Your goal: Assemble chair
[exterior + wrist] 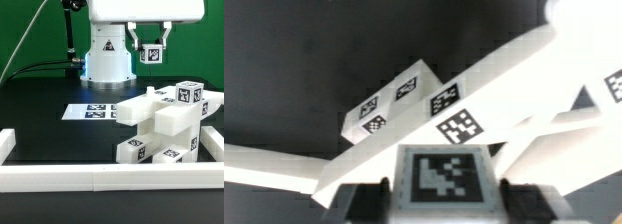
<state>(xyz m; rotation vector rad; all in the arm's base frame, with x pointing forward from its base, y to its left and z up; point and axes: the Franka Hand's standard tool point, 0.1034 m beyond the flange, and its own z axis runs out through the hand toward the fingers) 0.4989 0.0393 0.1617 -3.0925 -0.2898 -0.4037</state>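
My gripper (151, 50) hangs high above the table at the exterior view's upper right. It is shut on a small white chair part with a black-and-white tag (151, 54). In the wrist view that tagged part (439, 178) sits between the dark fingers (374, 196), which press on both its sides; the gripper (441, 204) is at the frame's edge. The other white chair parts (165, 122) are joined into a partly built chair on the black table at the exterior view's right, below the gripper. Several tagged pieces of the partly built chair show in the wrist view.
The marker board (92, 111) lies flat left of the partly built chair. A low white border wall (100, 178) runs along the front and both sides. The robot base (105, 55) stands behind the marker board.
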